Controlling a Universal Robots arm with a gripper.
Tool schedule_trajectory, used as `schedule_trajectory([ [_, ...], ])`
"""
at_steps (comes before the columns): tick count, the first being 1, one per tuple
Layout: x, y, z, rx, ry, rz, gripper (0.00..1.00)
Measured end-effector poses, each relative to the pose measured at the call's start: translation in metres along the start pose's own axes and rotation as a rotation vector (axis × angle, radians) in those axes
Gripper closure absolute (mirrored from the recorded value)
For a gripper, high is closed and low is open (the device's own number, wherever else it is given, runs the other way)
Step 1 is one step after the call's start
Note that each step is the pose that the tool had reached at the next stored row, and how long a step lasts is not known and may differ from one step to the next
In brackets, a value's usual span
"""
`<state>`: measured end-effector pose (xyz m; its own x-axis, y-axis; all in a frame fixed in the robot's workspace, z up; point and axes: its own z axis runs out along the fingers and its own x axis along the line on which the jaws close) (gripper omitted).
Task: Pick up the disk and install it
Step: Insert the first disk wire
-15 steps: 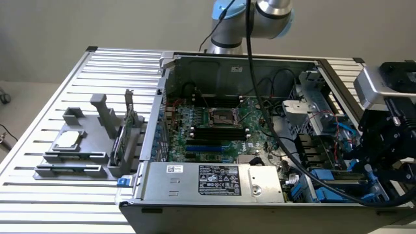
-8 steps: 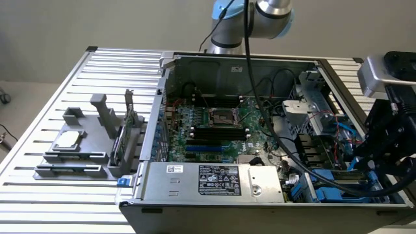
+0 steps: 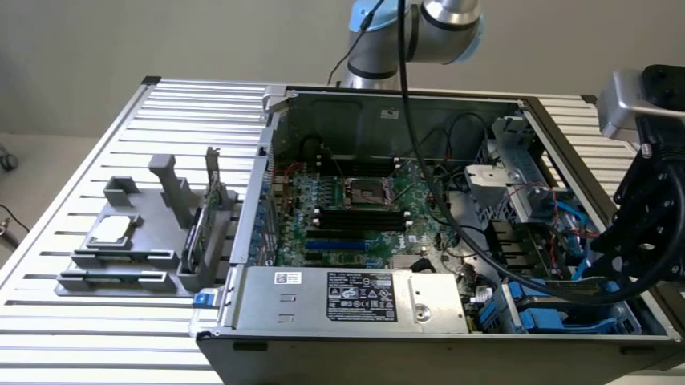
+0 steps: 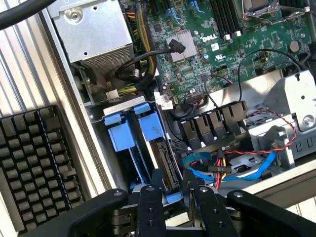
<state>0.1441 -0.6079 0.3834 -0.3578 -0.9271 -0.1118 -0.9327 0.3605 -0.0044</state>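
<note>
**Subject.** The disk (image 4: 165,165) stands on edge in the drive bay at the front corner of the computer case (image 3: 428,353). Its near end lies below the fingers (image 4: 150,207) and its dark connector edge faces away from them. A strip of its blue carrier shows in the gap between the fingertips.

**Fingers.** They are partway closed, one toward each flat side of the disk, and are open above its near end. A grip across the thin dimension suits a narrow upright slot, because it keeps the drive parallel to the bay walls.

**Immediate surroundings.** Two blue bay brackets (image 4: 121,131) stand just beyond the fingertips, beside the disk on the side nearer the case wall. They mark neighbouring slots and leave little room there. On the other side of the fingers, close by, lie a blue data cable (image 4: 247,170) and a bundle of red and yellow wires (image 4: 219,170). In my judgement these could snag.

**Further out.**
- The power supply (image 4: 94,29) sits well beyond the fingers, past the brackets.
- The motherboard (image 4: 197,64) lies past the cables.
- A black grid mat (image 4: 34,163) rests outside the case wall on the slatted worktop (image 3: 64,184).
- In the exterior view a grey fixture (image 3: 128,233) holding a small silver chip (image 3: 112,228) sits on the worktop, far from the fingers across the case.

**Status.** The disk is off the worktop and inside the bay. Whether it is fully seated cannot be told.
</note>
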Motion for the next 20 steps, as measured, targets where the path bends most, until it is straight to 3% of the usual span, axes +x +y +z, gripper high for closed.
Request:
schedule_trajectory([
  [8,-0.0008,0.0000,-0.0073,0.0129,0.0004,0.115,0.69],
  [20,-0.0009,0.0000,-0.0078,0.0365,0.0013,0.325,0.69],
])
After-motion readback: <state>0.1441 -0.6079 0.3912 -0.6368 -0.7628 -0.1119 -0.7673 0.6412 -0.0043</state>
